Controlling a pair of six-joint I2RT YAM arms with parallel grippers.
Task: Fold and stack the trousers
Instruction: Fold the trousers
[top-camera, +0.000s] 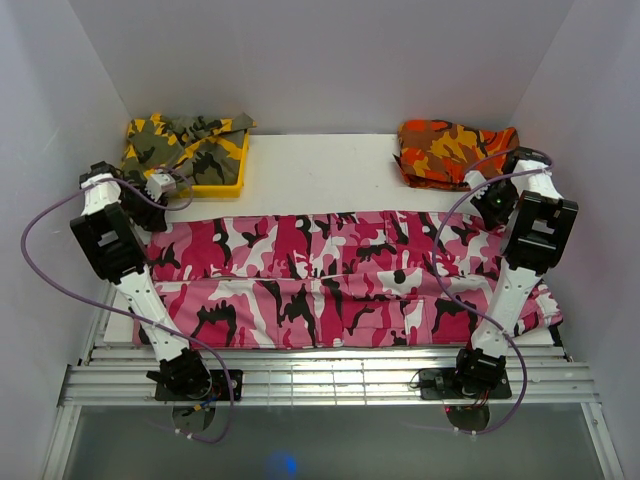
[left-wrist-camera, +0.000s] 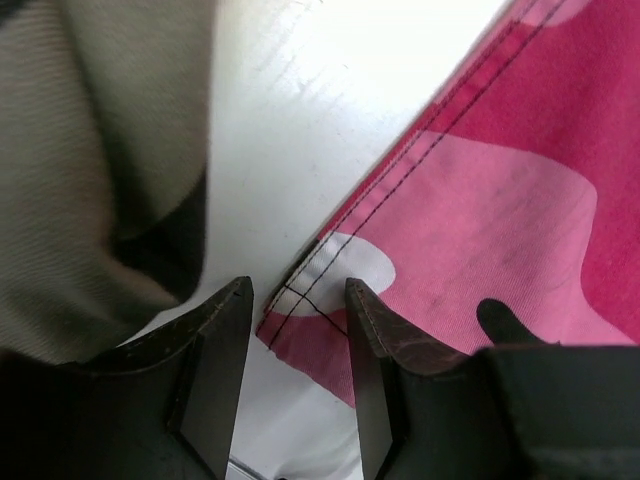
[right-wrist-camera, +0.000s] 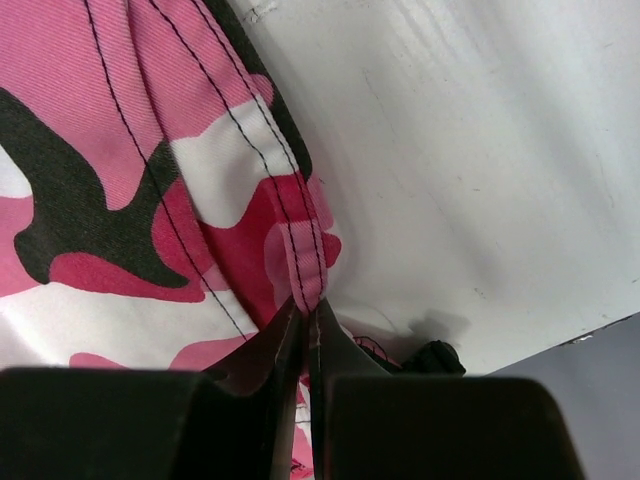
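In the top view, the left arm (top-camera: 120, 262) and the right arm (top-camera: 527, 255) cover bits of the trousers (top-camera: 330, 285) at both ends. The yellow tray (top-camera: 228, 182) is mostly hidden under the yellow-olive garment (top-camera: 165, 142). The left gripper (top-camera: 160, 187) is too small there to show its jaws.

In the left wrist view, a grey-green cloth (left-wrist-camera: 90, 170) is blurry and cut off by the edge.

In the right wrist view, the trouser hem slips between the pinched fingers of the right gripper (right-wrist-camera: 305, 318) and is hidden there. A small dark thing (right-wrist-camera: 437, 355) nearby is too hard to make out.
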